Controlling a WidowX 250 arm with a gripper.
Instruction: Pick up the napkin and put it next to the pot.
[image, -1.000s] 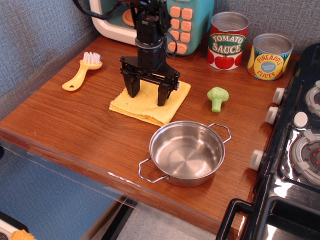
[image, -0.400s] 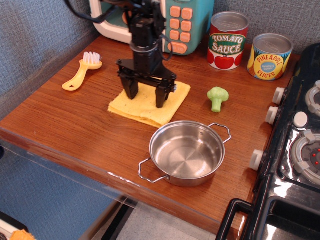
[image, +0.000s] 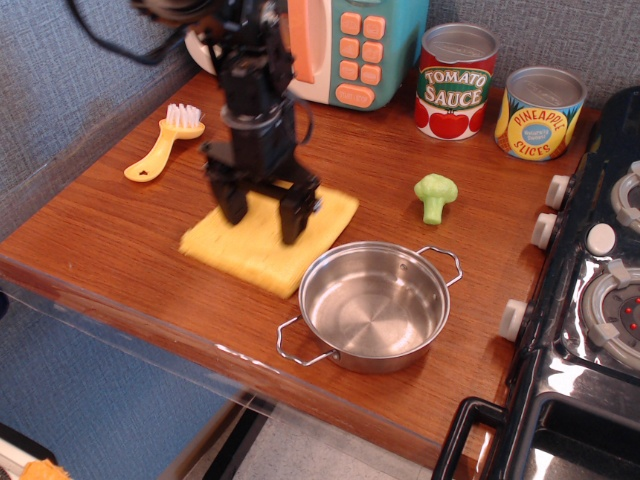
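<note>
Gripper (image: 262, 212) stands spread over the napkin (image: 262, 245), fingertips at or near the cloth; napkin lies flat on the counter (image: 120, 250) just beside the pot (image: 372, 305); likely light, limp, soft; a pinch mid-cloth or at an edge fold looks best.

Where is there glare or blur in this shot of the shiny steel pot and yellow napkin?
In the observation.image view, bright reflections streak the shallow stainless steel pot and the glossy black stove; the black gripper over the pale yellow folded napkin looks slightly soft, while the tomato sauce can label reads sharply.
</note>
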